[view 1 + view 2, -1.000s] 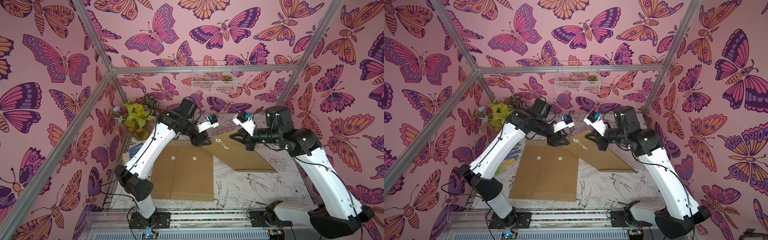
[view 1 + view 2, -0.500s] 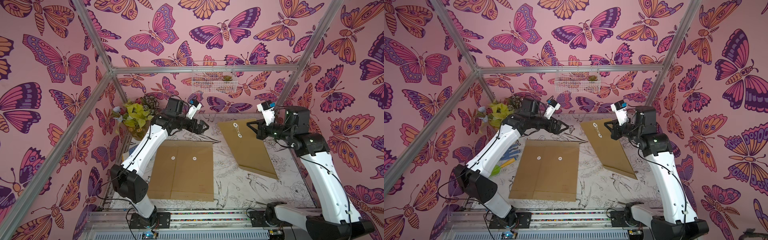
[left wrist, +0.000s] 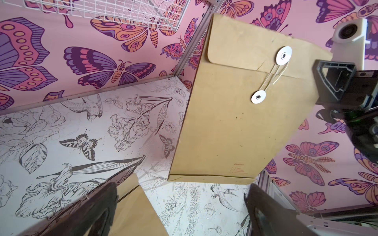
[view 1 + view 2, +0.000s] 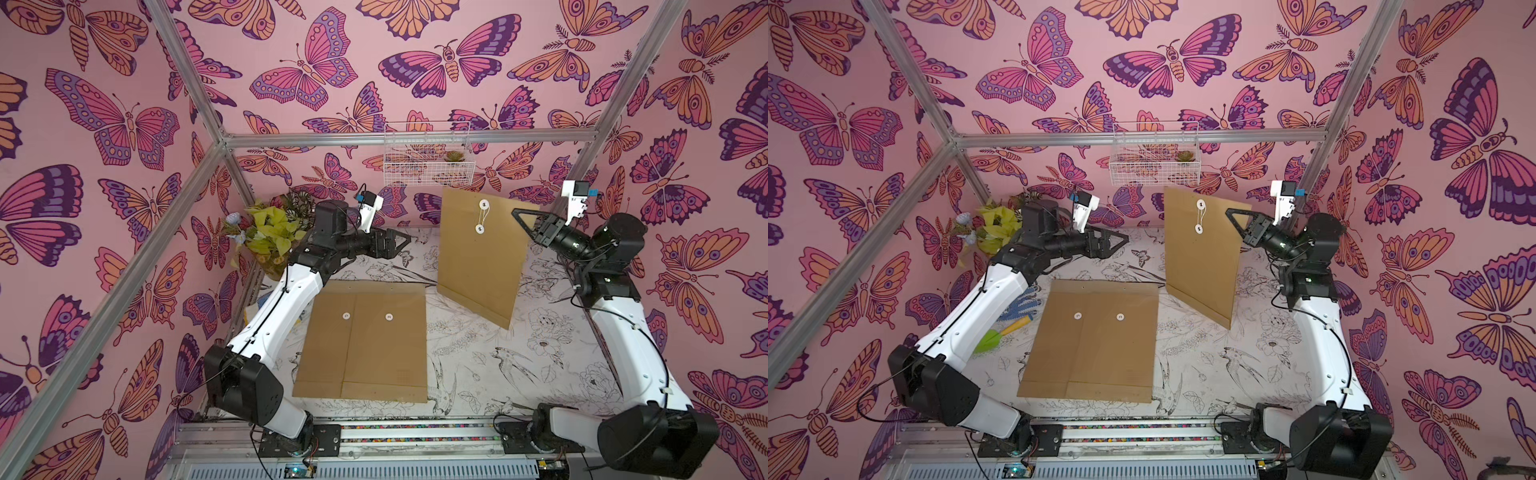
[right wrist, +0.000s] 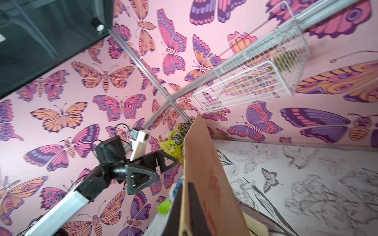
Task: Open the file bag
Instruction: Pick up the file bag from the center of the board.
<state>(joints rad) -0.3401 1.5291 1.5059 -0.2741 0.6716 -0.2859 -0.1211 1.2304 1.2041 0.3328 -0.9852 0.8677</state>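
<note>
right gripper (image 4: 517, 216) pinches edge of file bag (image 4: 478, 266), held upright, upper centre in both top views. left gripper (image 4: 405, 243) spread, empty, left of it. string (image 3: 272, 76) wound, flap (image 3: 241, 45) shut: opening not started.

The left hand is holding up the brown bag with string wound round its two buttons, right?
No. The right gripper holds up the bag, pinching its edge, as both top views show. The left gripper is open, apart from it. The string is wound round the two buttons, as you said.
</note>
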